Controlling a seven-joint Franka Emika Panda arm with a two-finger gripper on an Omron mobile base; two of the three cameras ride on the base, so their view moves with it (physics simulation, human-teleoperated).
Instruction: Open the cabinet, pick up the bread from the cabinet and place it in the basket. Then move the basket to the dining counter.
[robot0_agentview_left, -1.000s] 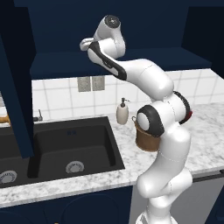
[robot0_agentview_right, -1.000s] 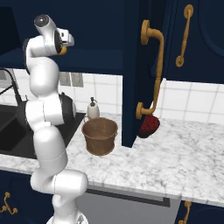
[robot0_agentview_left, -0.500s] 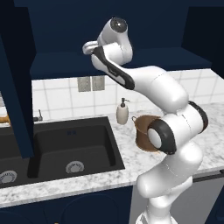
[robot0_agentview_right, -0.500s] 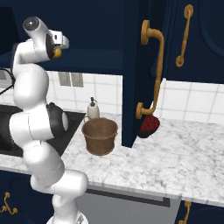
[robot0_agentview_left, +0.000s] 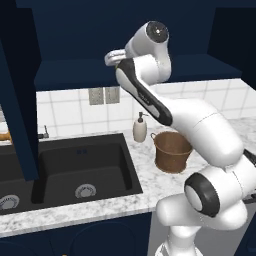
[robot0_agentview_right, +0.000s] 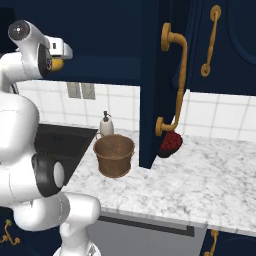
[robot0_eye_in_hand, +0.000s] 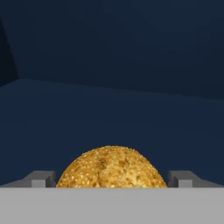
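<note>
Gripper (robot0_eye_in_hand: 112, 183) clamped on bread (robot0_eye_in_hand: 112, 167) at cabinet (robot0_agentview_right: 100, 70) shelf. Carry step in hand. Next: swing down over basket (robot0_agentview_left: 171, 151), release.

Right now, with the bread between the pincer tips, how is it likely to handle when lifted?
The bread looks domed and rounded, so it could roll if released on the shelf. Its seeded, rough crust probably grips well rather than slipping. It looks small against the basket, so likely light; a hard squeeze might dent it.

I found no readable text, labels, brands or numbers anywhere; I checked every surface, and nothing carried legible writing.
</note>
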